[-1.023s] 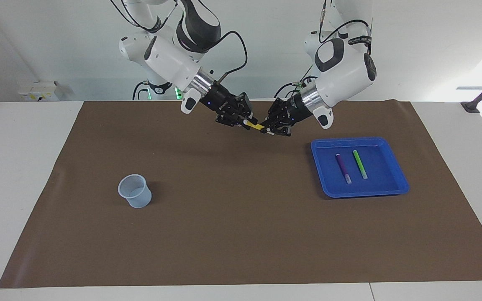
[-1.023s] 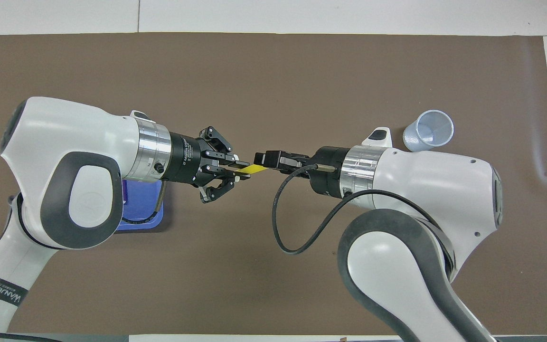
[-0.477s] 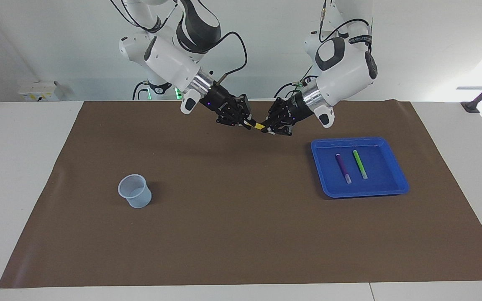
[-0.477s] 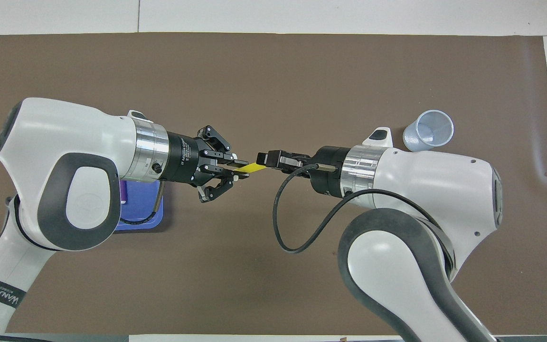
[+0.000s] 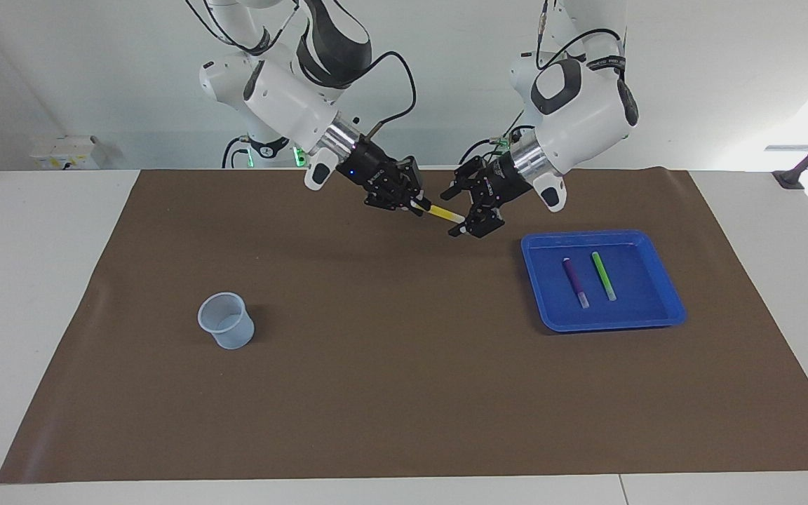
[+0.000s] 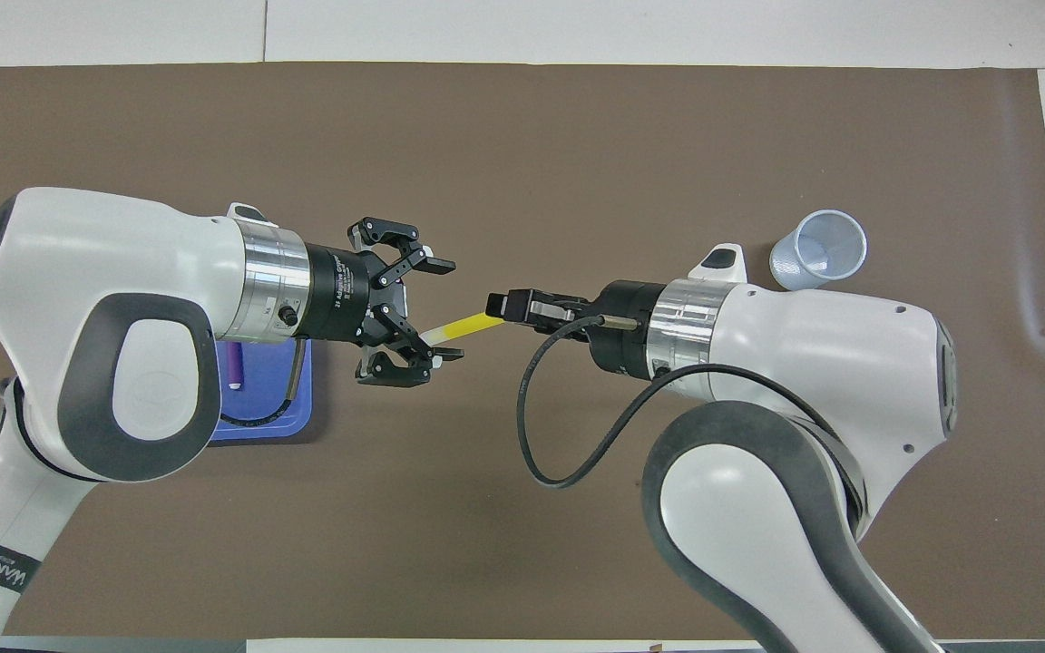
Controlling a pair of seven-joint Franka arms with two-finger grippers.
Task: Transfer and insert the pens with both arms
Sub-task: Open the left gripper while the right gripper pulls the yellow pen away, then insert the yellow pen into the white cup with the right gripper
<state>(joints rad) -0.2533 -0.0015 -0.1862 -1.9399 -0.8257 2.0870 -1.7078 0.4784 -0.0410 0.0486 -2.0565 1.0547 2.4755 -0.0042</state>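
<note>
Handover step, mid-air over the brown mat (image 5: 404,365). We see the right gripper (image 5: 414,205) clamped on one end of the yellow pen (image 5: 444,213). The left gripper (image 5: 466,210) has its fingers spread wide around the pen's pale cap end, gripping nothing. The purple pen (image 5: 575,282) and green pen (image 5: 604,275) lie side by side in the blue tray (image 5: 667,280), apart. We judge the pass complete. Next: right arm carries the pen over the pale cup (image 5: 226,320) toward its own end, tips it upright, drops it in. Left arm backs clear toward the tray.
</note>
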